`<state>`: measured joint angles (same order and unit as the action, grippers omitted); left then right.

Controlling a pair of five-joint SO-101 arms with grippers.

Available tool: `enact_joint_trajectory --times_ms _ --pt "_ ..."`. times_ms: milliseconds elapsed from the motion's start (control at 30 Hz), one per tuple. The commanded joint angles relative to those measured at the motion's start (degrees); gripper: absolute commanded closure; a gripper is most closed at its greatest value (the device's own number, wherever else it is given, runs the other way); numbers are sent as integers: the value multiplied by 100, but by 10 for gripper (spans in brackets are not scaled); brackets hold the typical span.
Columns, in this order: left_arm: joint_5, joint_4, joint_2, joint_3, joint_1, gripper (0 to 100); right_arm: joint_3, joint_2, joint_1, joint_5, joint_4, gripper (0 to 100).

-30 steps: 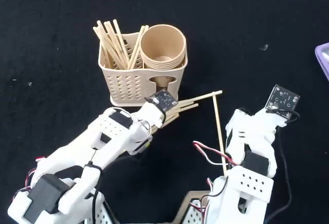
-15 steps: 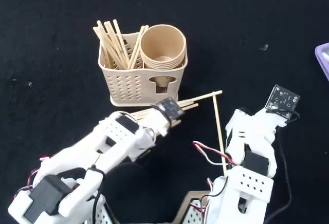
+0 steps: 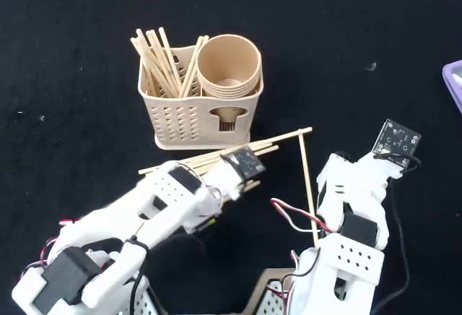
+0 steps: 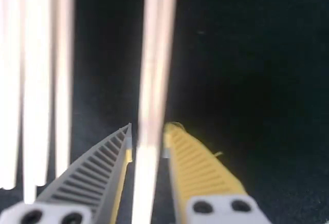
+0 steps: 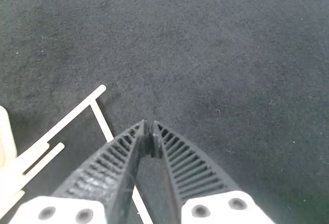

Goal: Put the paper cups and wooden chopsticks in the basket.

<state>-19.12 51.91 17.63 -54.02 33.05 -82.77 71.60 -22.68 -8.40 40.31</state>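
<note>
A beige basket at the back holds stacked paper cups in one compartment and several wooden chopsticks in the other. More loose chopsticks lie on the black table just in front of it. In the left wrist view my left gripper is slightly open around one chopstick, with others lying beside it. From above, that left gripper sits over the loose bundle. A single chopstick lies beside the right arm. My right gripper is shut with nothing in it, just above the table next to that chopstick.
The table is covered in black cloth. A purple object pokes in at the right edge. Both arm bases stand at the near edge.
My left gripper has slid away from the basket, toward the near edge, across the loose chopsticks, uncovering their left ends. The right arm has kept still.
</note>
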Motion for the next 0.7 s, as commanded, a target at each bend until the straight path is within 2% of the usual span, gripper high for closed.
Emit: enact_joint_trajectory --times_ms 0,333,433,667 --pt "9 -281 18 -22 -470 859 22 31 79 53 -141 979" --pt "9 -325 9 -119 -444 870 22 31 79 53 -141 979" --pt "9 -580 -26 -198 -479 870 22 31 79 53 -141 979" --pt "18 -9 -870 488 -462 870 22 31 79 53 -141 979"
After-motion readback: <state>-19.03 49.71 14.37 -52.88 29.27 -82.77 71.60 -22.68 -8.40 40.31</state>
